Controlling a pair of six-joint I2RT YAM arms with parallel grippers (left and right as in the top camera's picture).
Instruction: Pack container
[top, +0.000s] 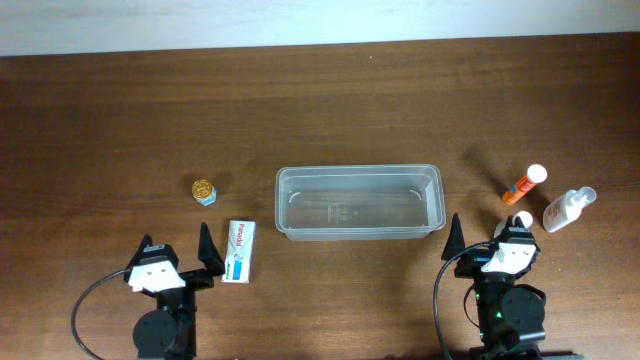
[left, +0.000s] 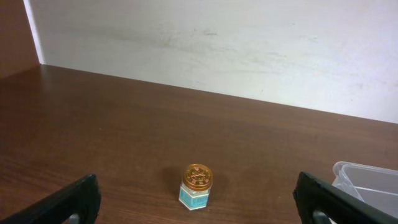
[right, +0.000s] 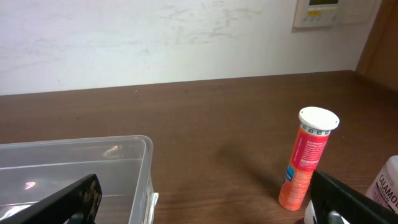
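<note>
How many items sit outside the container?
5: jar and box left of the container, orange tube and two white bottles right.

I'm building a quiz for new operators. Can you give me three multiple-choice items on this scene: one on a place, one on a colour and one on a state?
1. Where is the box?
A) in the container
B) beside the left tool
C) on top of the tube

2. What colour is the tube's body?
A) orange
B) green
C) black

3. What state is the container in?
A) lidded
B) half full
C) empty

Answers:
1 B: the overhead view shows the box lying next to the left tool, outside the container.
2 A: the right wrist view shows an orange body.
3 C: nothing shows through its clear walls, and it has no lid on.
</note>
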